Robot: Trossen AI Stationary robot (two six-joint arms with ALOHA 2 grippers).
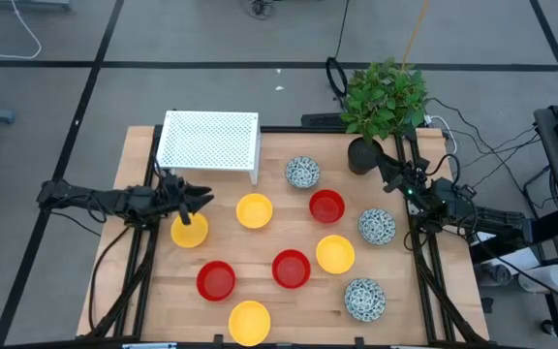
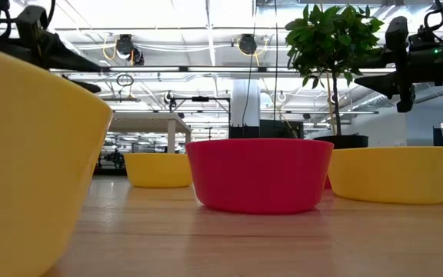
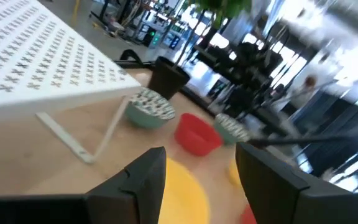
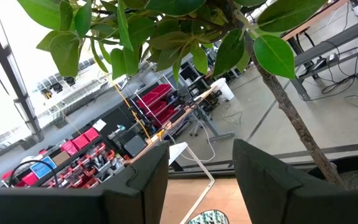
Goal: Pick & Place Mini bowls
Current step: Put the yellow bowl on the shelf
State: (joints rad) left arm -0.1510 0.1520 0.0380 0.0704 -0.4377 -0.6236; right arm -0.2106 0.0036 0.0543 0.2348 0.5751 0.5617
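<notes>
Table contents, counted: four yellow mini bowls (image 1: 254,210), three red mini bowls (image 1: 326,206), three speckled white mini bowls (image 1: 302,173), one potted plant (image 1: 384,102), one white perforated stand (image 1: 209,140).

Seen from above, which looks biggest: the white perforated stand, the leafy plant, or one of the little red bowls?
1. White stand, largest.
2. Plant, a bit smaller, though its leaves stand nearer the camera, so this is unsure.
3. Red bowl, clearly smallest.

No readable text, label, brand, number or sign on anything in view.
</notes>
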